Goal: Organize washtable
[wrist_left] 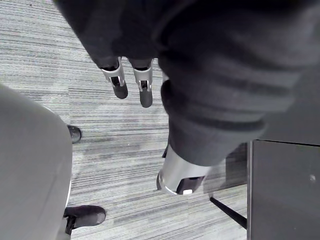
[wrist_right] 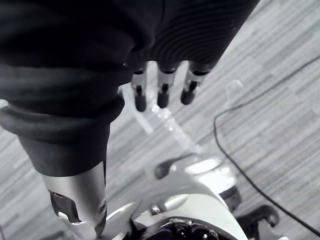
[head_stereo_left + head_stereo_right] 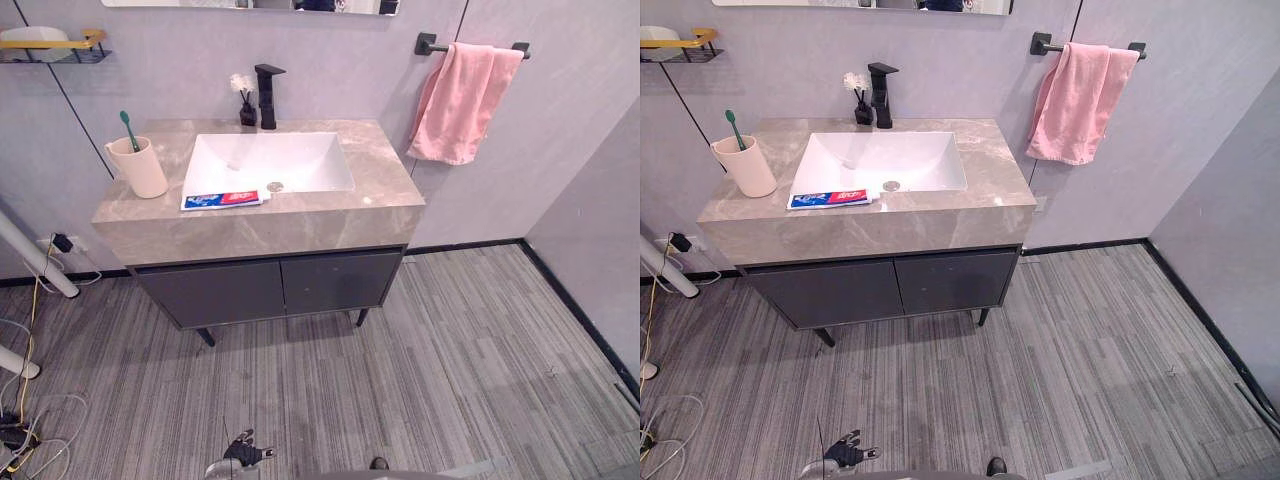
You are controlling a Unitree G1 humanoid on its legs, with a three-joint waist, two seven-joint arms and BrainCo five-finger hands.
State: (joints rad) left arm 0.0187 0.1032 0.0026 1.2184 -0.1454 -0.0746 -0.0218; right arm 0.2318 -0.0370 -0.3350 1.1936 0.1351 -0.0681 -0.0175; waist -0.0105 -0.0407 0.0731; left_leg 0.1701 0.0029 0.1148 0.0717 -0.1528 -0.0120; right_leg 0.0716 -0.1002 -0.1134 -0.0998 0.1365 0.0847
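The washtable (image 3: 330, 215) has a marble top with a white sink (image 3: 270, 160) and a black faucet (image 3: 267, 95) behind it. A beige cup (image 3: 140, 167) with a green toothbrush (image 3: 129, 130) stands at the top's left end. A red, white and blue toothpaste tube (image 3: 222, 200) lies flat along the sink's front rim. A small dark bottle with white flowers (image 3: 246, 105) sits beside the faucet. My left hand (image 1: 118, 80) hangs over the floor, far from the table, fingers straight and empty. My right hand (image 2: 162, 90) also hangs low with relaxed, empty fingers.
A pink towel (image 3: 458, 100) hangs on a black rail right of the washtable. A wire shelf (image 3: 55, 48) is mounted at upper left. White pipes and cables (image 3: 30, 330) lie on the floor at left. Dark cabinet doors (image 3: 270, 288) are closed. A dark foot of my own base is near me.
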